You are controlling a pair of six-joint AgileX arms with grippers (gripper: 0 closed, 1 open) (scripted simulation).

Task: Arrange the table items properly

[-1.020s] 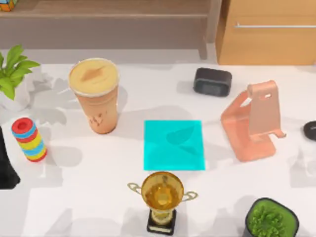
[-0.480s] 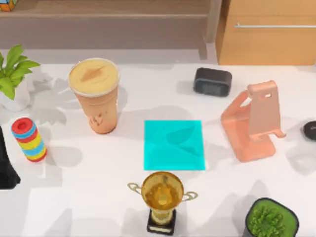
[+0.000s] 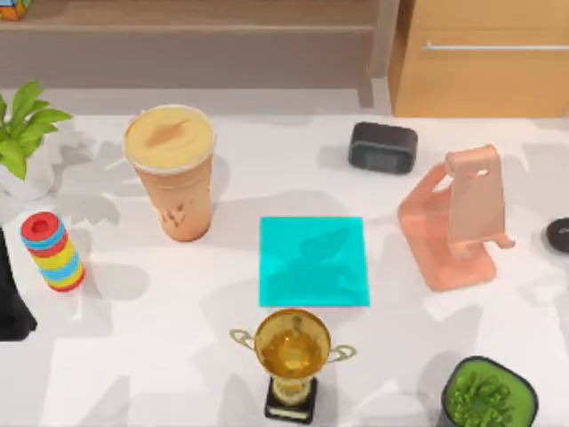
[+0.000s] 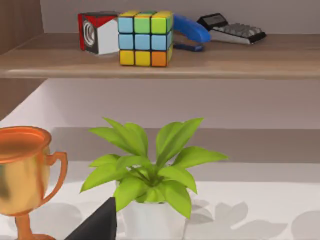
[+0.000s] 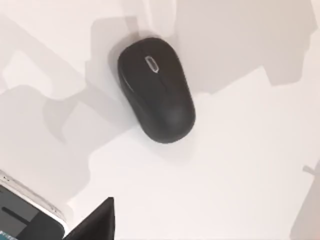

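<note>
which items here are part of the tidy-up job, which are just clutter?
Job items:
- tall orange cup with creamy top
- small black oval mouse, at the table's right edge
- silver-edged smartphone, near the mouse

Just lying about:
- gold trophy
- stack of coloured rings
- leafy plant in white pot
- black speaker

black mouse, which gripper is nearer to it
Right. The right wrist view looks straight down on the black mouse, which lies at the table's right edge. The left wrist view faces the potted plant on the left side.
</note>
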